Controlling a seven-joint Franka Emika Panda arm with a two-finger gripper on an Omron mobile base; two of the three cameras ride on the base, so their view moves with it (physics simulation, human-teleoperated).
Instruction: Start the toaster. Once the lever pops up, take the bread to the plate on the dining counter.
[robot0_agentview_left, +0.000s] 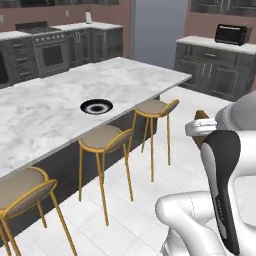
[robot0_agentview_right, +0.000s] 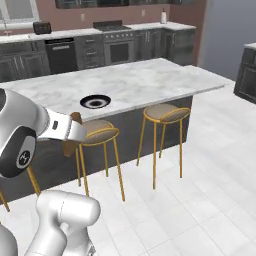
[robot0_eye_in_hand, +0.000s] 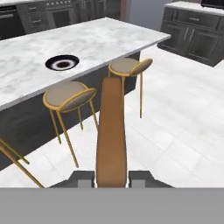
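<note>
- Claw (robot0_eye_in_hand: 111, 178) clamped on bread (robot0_eye_in_hand: 111, 131), edge-on, above floor.
- Plate (robot0_eye_in_hand: 62, 62) at 11 o'clock on marble worktop (robot0_eye_in_hand: 100, 39), stools (robot0_eye_in_hand: 69, 97) below.

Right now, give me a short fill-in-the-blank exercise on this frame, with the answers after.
1. The gripper is shut on the ____.
2. The plate sits on the dining counter with ____ on it.
3. The stools along the counter have ____ legs.
Missing words: bread; nothing; yellow
</note>
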